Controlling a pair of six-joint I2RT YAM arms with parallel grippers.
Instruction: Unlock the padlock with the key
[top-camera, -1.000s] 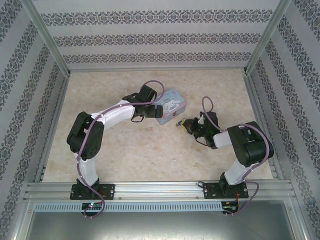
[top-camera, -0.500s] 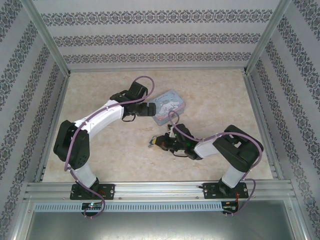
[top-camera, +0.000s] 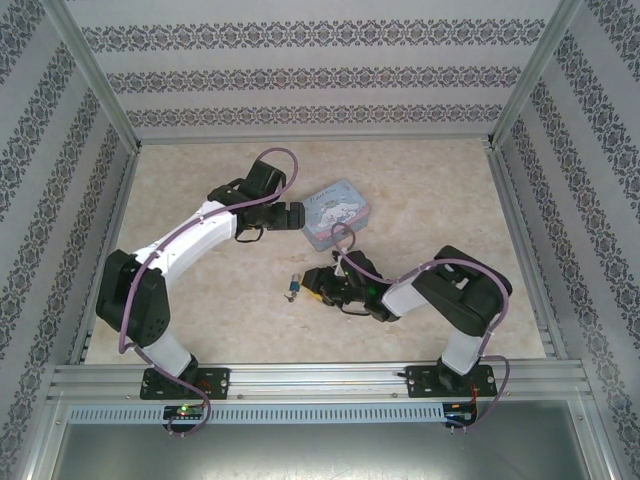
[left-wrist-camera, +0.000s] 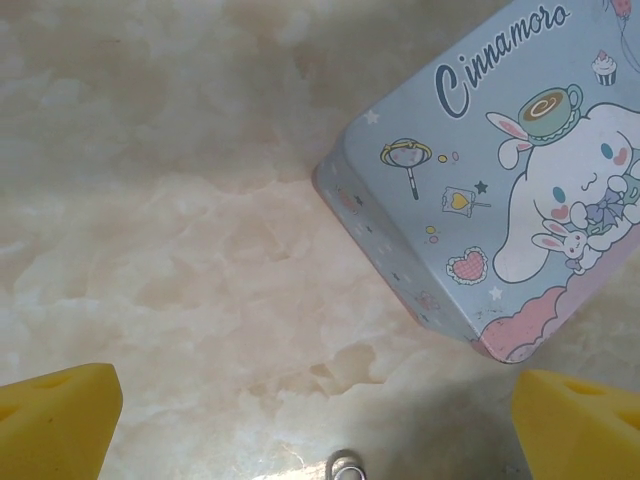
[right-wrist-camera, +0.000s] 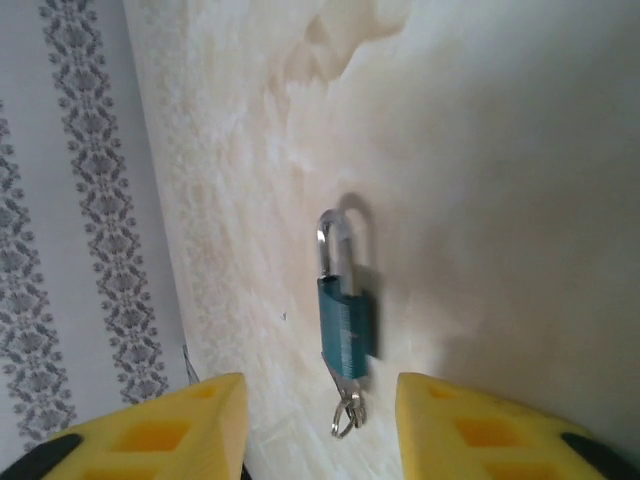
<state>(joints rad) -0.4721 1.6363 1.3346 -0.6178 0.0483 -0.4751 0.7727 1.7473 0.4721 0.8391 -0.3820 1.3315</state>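
**mk:** Any writing you could actually read?

**jo:** Just on the tin box (left-wrist-camera: 500, 200). It said "Cinnamoro" in dark script at the upper right of the left wrist view, with the tin running off the top edge. There was a white long-eared cartoon character under it.

**mk:** Arms?

**jo:** From the top, the left arm arched up and over, with the left gripper (top-camera: 293, 215) just beside the tin's left end. Its yellow pads (left-wrist-camera: 55, 410) were spread wide with nothing in them. The right arm was folded low, reaching left. The right gripper (right-wrist-camera: 320, 430) was parted, and the padlock (right-wrist-camera: 345, 320) lay free on the table (right-wrist-camera: 500, 150) just ahead of its fingers – not gripped.

**mk:** Key?

**jo:** A silvery loop (right-wrist-camera: 347, 410) hung off the lock's lower end – too small to tell.
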